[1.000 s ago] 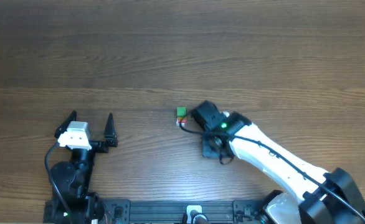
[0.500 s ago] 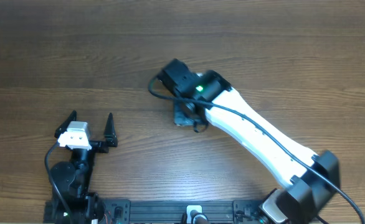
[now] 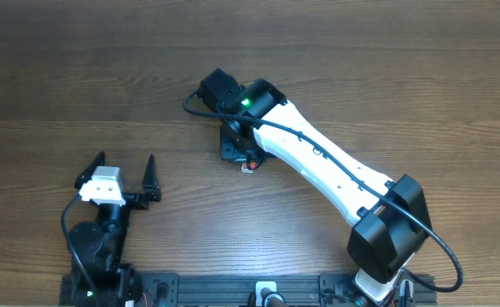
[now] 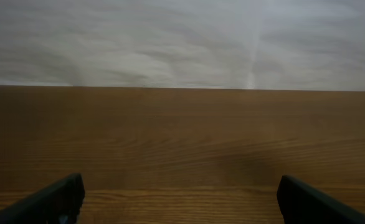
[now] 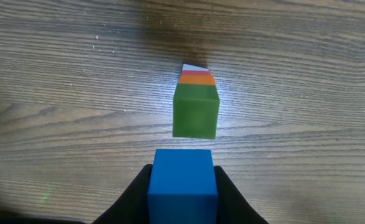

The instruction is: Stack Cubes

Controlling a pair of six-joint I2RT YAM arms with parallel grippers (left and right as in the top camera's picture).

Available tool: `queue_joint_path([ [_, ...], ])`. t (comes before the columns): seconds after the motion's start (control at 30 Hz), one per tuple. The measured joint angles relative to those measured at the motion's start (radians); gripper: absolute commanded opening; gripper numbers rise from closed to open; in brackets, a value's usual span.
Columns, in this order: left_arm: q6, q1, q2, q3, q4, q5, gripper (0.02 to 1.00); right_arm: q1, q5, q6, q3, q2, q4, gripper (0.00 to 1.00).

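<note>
A blue cube [image 5: 182, 190] was gripped between the closed fingers of the right gripper [image 5: 182, 173], which was seen just above the middle of the top view. The cube was held near a stack [image 5: 195, 106] on the wooden table [image 3: 386, 77] but apart from it; a green cube [image 5: 195, 115] lay uppermost, with orange, what seemed to be red, and white layers beneath. The left gripper [image 3: 124, 164] was seen at the lower left of the frame, its fingers spread wide.
</note>
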Motion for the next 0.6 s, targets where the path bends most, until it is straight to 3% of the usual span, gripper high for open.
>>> queue_joint_path([
  [0.6, 0.0, 0.0, 0.0, 0.0, 0.0, 0.0, 1.0, -0.021, 0.016, 0.01, 0.001, 0.027, 0.004, 0.119],
])
